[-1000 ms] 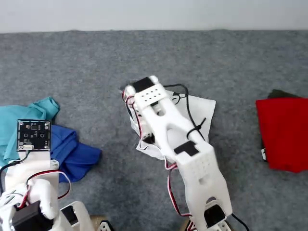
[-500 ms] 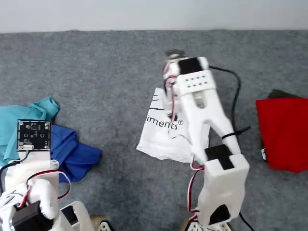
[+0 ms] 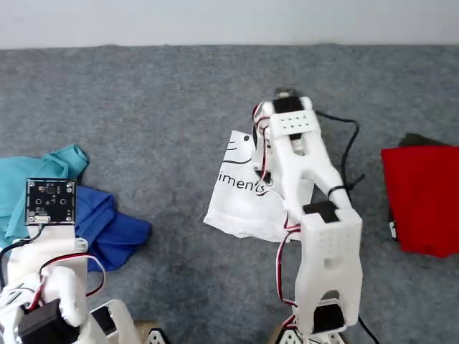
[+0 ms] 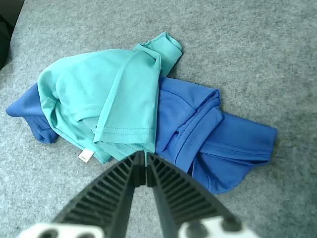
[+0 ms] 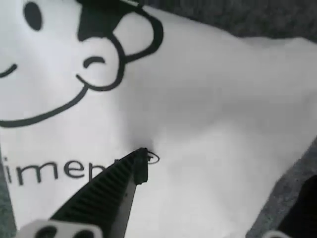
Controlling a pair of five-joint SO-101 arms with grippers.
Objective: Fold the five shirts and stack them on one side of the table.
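A white shirt (image 3: 240, 197) with black print lies mid-table, and my right arm (image 3: 294, 143) stands over its right part. My right gripper (image 5: 223, 186) is open just above the white shirt (image 5: 208, 99); one fingertip (image 5: 140, 161) touches the cloth beside the print. A teal shirt (image 4: 109, 94) lies crumpled on a blue shirt (image 4: 218, 148) at the left. My left gripper (image 4: 145, 166) hangs shut above their near edge, holding nothing. A folded red shirt (image 3: 423, 197) rests on a dark shirt (image 3: 416, 140) at the right edge.
Grey carpet-like table surface (image 3: 143, 93) stretches open across the back and between the shirt piles. My left arm (image 3: 43, 251) stays low at the front left corner. Cables (image 3: 348, 154) loop off my right arm.
My right arm swung from the white shirt's left side to its far right part. The shirt's printed face now shows, and no cloth sticks out to the arm's right.
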